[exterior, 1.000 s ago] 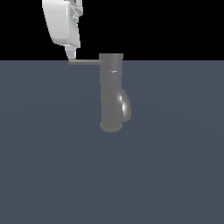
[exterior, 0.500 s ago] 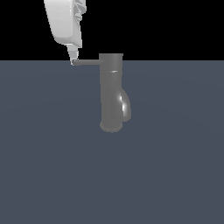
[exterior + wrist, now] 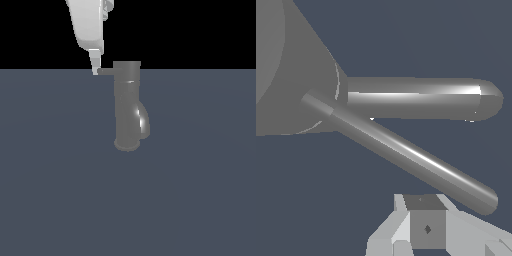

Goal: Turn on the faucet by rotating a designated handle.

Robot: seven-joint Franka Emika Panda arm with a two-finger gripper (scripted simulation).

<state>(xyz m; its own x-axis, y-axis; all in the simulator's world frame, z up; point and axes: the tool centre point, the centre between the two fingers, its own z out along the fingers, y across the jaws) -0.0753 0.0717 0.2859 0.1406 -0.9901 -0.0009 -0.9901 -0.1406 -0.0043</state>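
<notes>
A flat, matte slate-blue tabletop fills the lower part of the exterior view, and behind it the room is plain black. The dark grey glossy metal faucet stands upright near the middle of that surface, its spout bulge toward the exterior view's right. The thin straight grey metal handle juts from its top toward the exterior view's left. The white claw hangs at the handle's tip; whether it is spread or pinching cannot be told.
</notes>
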